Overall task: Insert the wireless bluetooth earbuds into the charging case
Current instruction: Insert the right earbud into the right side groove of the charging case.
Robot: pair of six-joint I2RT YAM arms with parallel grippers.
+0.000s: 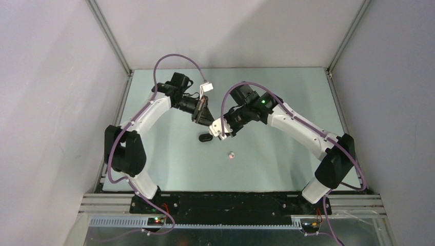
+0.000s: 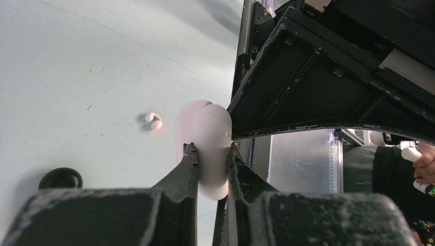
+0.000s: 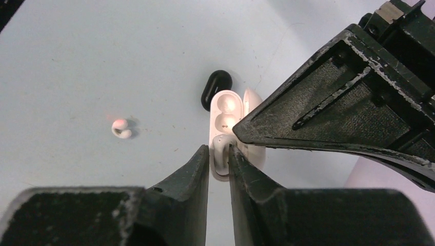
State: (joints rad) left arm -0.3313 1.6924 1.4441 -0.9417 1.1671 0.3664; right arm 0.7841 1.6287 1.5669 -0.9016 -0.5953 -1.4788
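Note:
My left gripper [image 2: 210, 148] is shut on the white charging case [image 2: 205, 123] and holds it by its sides above the table. In the right wrist view the case [image 3: 228, 110] is open, with an empty socket at its far end. My right gripper [image 3: 219, 148] is closing on a white earbud [image 3: 219, 156] at the near socket of the case. A second white earbud [image 3: 121, 128] lies loose on the table; it also shows in the top view [image 1: 231, 154] and the left wrist view [image 2: 153, 121]. No black earbuds are in view.
A closed black oval case [image 1: 205, 138] lies on the table just below the two grippers; it also shows in the right wrist view [image 3: 215, 87] and the left wrist view [image 2: 60, 178]. Both grippers meet near the table's middle [image 1: 213, 123]. Walls enclose three sides.

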